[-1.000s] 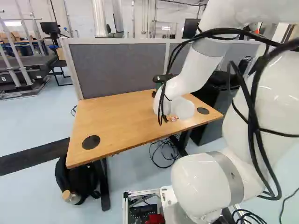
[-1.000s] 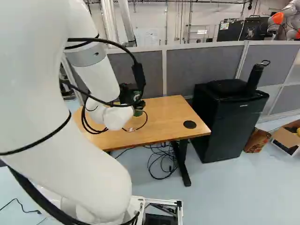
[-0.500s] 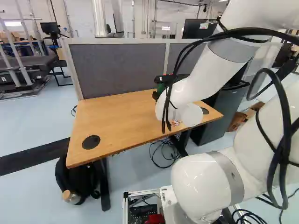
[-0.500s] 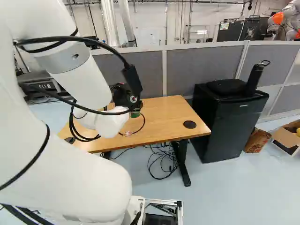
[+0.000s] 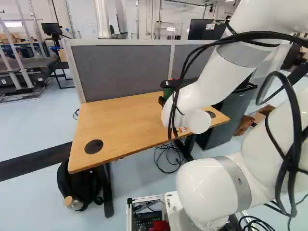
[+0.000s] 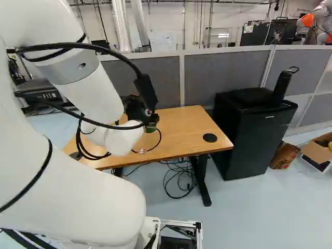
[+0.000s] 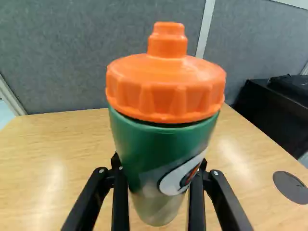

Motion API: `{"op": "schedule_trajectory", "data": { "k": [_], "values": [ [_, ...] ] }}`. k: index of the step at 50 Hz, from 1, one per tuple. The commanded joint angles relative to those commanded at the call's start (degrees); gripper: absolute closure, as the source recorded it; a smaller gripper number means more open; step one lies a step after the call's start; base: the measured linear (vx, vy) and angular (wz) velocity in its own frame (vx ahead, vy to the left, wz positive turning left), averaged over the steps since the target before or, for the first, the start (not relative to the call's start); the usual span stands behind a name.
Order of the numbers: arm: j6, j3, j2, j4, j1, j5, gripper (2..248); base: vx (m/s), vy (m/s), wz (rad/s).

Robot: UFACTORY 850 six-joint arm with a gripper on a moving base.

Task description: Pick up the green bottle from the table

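Forearm (image 5: 221, 72) has pulled back from tbl's (image 5: 115, 125) far edge. Claw (image 6: 135, 108) clamped on grn btl (image 7: 161, 149) w/ orange lid (image 7: 166, 86), over tbl; contents can't tell.

Counts, all relative to the claw (image 6: 136, 108): one green bottle (image 7: 161, 144), between its two fingers (image 7: 120, 207). One table (image 5: 118, 127) under it. Two round black inserts (image 5: 94, 147) in the tabletop, one to its left, one to its right. One black cabinet (image 6: 246, 135), right of it, one black cylinder (image 6: 281, 88) on top. Two cardboard boxes (image 6: 285, 155), farther right, past the cabinet. One backpack (image 5: 89, 185), left of it, down on the floor; one flask (image 5: 73, 203) there too. Two wide silver pipes (image 5: 102, 19), well beyond it.
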Motion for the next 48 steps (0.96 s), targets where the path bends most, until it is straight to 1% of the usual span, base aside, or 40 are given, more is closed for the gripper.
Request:
{"op": "schedule_trajectory", "data": {
  "k": [22, 48],
  "values": [
    [0.0, 3.1, 1.5, 0.0, -1.7, -0.3, 139, 0.000, 0.000, 0.000],
    [0.0, 3.5, 1.7, 0.0, -1.9, -0.3, 139, 0.000, 0.000, 0.000]
  ]
}}
